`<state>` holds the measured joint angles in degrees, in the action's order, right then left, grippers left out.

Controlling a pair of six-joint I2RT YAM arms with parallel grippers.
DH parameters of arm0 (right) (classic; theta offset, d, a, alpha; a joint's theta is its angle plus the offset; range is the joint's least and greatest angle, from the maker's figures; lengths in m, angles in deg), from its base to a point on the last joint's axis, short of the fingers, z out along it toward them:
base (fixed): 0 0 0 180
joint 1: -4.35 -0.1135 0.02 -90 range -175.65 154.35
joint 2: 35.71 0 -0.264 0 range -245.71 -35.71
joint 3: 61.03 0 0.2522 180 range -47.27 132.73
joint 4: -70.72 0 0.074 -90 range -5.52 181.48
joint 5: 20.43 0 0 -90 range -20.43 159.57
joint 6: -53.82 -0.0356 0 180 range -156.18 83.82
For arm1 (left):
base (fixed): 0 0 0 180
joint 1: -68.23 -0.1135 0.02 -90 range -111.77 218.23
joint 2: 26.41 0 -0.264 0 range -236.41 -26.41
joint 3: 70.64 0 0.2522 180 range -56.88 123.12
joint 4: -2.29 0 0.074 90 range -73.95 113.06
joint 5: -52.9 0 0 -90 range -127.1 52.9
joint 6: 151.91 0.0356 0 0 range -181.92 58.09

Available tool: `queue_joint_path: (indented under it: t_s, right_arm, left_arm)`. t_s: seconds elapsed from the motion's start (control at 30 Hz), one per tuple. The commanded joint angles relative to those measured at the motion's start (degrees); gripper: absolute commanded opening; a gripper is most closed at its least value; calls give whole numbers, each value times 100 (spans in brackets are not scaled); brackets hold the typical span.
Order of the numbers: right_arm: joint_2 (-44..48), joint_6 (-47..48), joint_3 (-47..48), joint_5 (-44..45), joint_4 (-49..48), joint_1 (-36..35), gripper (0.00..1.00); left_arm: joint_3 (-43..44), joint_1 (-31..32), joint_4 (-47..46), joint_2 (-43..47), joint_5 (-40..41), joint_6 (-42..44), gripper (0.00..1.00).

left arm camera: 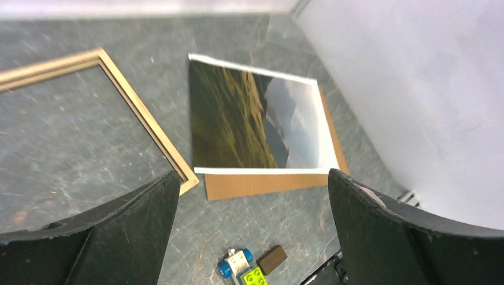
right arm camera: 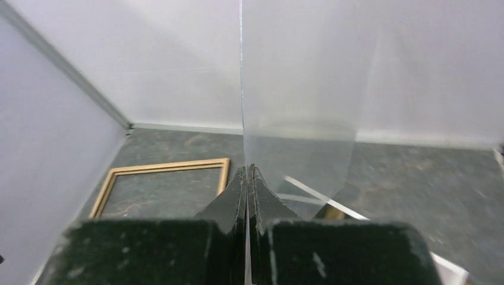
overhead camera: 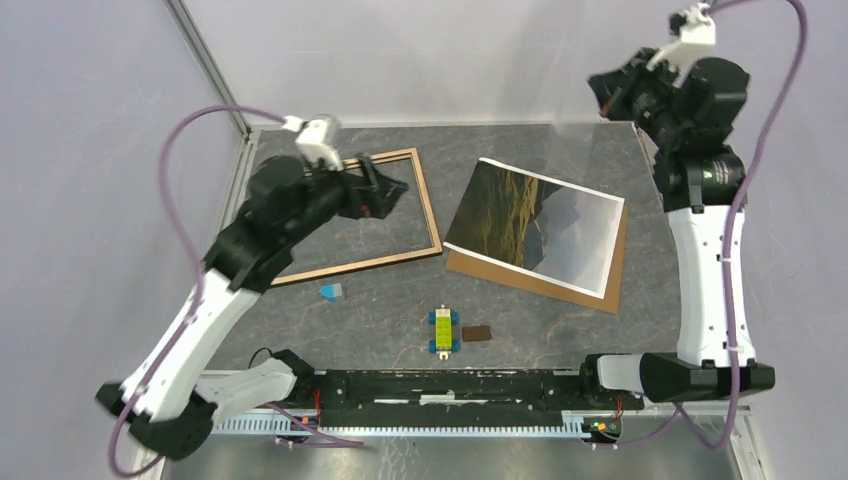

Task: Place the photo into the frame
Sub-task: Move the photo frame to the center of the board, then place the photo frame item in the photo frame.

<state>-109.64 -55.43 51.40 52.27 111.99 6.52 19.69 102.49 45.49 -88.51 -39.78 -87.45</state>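
Handling the photo (overhead camera: 535,228) will take care: it looks like a thin glossy print, light and floppy, quick to crease or slide. It lies picture side up on the brown backing board (left arm camera: 261,184), right of centre on the table and close beside the frame (overhead camera: 427,205), which lies flat with its tan side up. Though the print rests flat on the board, its left edge already juts out past it. You would probably do best to pinch a white-bordered corner there, keeping off the glossy picture.

In the top view its long axis runs left to right, with the right end swung nearer the arm bases. The frame's long axis tilts the other way, so expect to turn the print before lowering it in.

Your left gripper (left arm camera: 252,178) hangs over the frame's right part with its fingers wide apart and nothing between them. Your right gripper (right arm camera: 246,172) is raised high, pressed tight on the side edge of a clear pane (right arm camera: 297,89) held upright
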Motion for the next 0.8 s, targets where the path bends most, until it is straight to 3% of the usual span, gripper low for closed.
queue_joint_path:
  t_s: [0.0, 0.13, 0.3, 0.47, 0.6, 0.77]
  right_arm:
    - [-620, -13, 1117, 869, 495, -1356, 0]
    - [-1391, -273, 1933, 1197, 370, -2719, 0]
    - [-2138, -1073, 2500, 776, -495, -3710, 0]
    - [-2132, -2369, 1404, 106, -2081, -3887, 0]
    - [-2211, -2756, 558, 240, -2308, -3829, 0]
    - [-2425, -3367, -1395, -170, -3880, -3462, 0]
  left_arm:
    - [150, -5, 664, 827, 697, 514, 100]
    - [308, -7, 839, 1430, 1071, 604, 100]
    - [449, -6, 842, 1960, 1643, 814, 100]
    - [490, -3, 718, 2267, 1839, 957, 100]
    - [482, -7, 642, 2326, 1824, 1048, 100]
    - [332, -6, 540, 2204, 1765, 1289, 100]
